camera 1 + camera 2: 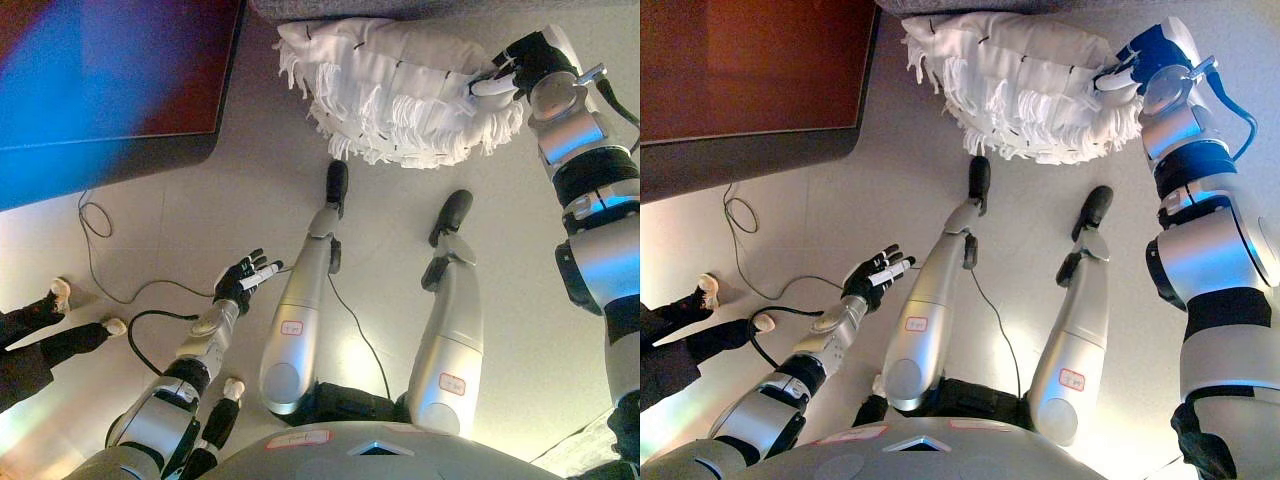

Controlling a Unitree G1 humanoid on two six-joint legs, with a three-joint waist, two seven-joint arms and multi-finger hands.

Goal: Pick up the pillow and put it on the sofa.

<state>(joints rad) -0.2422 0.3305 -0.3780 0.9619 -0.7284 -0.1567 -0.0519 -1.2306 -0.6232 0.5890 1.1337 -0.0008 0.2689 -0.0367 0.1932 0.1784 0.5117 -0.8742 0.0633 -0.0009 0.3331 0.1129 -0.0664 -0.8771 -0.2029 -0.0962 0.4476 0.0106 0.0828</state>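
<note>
Left eye view puts the pillow (pixel 395 90), white with rows of fringe, at the top of the scene, lifted off the pale floor (pixel 250 180) and just below the grey edge of the sofa (pixel 420 8) that runs along the top border. The right hand (pixel 510 68) is at the pillow's right end with its fingers curled into the fabric, clamped on it. The left hand (pixel 875 275) hangs well apart, low on the left above the floor, with its fingers spread and nothing in them. A dark wooden desk (pixel 750 80) fills the upper left corner. At the left edge a person's legs (pixel 675 340) in dark trousers and light shoes stand on the floor.
</note>
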